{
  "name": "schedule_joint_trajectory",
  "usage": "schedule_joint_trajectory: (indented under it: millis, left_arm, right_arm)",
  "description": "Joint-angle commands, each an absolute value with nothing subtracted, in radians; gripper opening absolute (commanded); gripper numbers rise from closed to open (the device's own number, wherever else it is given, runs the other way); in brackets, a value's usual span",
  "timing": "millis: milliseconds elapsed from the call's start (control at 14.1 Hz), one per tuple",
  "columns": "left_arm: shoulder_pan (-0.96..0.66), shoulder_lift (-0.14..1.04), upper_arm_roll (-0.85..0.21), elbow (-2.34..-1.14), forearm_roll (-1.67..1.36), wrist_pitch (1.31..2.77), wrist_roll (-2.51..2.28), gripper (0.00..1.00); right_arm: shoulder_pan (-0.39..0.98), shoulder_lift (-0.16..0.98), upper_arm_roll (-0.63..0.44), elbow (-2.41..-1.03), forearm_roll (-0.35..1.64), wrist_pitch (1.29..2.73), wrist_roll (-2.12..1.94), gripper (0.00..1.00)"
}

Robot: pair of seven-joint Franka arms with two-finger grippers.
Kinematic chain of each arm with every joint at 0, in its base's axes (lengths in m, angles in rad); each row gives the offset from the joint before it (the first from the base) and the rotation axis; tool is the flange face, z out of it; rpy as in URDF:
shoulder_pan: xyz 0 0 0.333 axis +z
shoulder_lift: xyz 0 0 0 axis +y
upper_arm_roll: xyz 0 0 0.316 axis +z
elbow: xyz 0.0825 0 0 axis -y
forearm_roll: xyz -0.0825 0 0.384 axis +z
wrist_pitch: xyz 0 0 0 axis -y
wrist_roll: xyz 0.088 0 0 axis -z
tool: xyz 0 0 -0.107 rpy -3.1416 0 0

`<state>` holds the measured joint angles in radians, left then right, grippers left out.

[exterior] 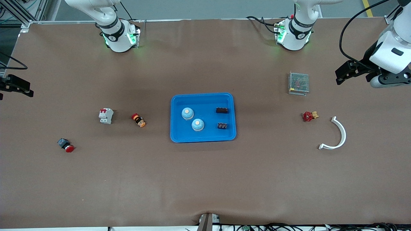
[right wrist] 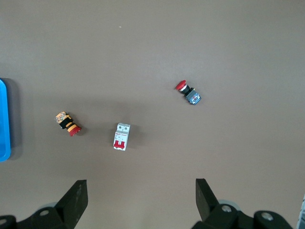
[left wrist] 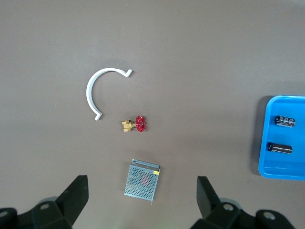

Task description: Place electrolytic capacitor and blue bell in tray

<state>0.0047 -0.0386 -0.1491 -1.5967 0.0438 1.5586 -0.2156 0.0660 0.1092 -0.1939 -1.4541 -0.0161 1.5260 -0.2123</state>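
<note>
The blue tray (exterior: 205,106) lies at the middle of the table. In it are two light-blue bells (exterior: 187,113) (exterior: 197,124) and two black electrolytic capacitors (exterior: 222,110) (exterior: 222,125). In the left wrist view the tray's edge (left wrist: 290,136) shows with both capacitors (left wrist: 285,121) (left wrist: 280,148). My left gripper (exterior: 341,76) is open and empty, up over the left arm's end of the table; it also shows in the left wrist view (left wrist: 140,186). My right gripper (exterior: 19,88) is open and empty over the right arm's end, as the right wrist view (right wrist: 140,187) confirms.
Toward the left arm's end lie a metal mesh power supply (exterior: 298,83), a red valve (exterior: 309,116) and a white curved piece (exterior: 338,134). Toward the right arm's end lie a white circuit breaker (exterior: 106,115), a red-orange-black button (exterior: 138,120) and a red push button (exterior: 65,145).
</note>
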Motion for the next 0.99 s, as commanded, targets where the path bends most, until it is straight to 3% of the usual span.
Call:
schedule_joint_trajectory:
  millis: [0,709,921]
  left_arm:
    - [0.011,-0.044,-0.146,-1.586,0.044,1.543,-0.199,1.00]
    - [0.014,-0.038,-0.146,-1.563,0.043,1.543,-0.195,1.00]
    - [0.011,-0.040,-0.149,-1.563,0.044,1.534,-0.195,1.00]
  right_arm:
    - [0.061,0.107,-0.184,-1.437,0.000,1.526,-0.094,1.00]
    - [0.048,0.112,-0.173,-1.430,0.057,1.551,-0.083,1.00]
    - [-0.058,0.112,-0.059,-1.430,0.057,1.554,-0.083,1.00]
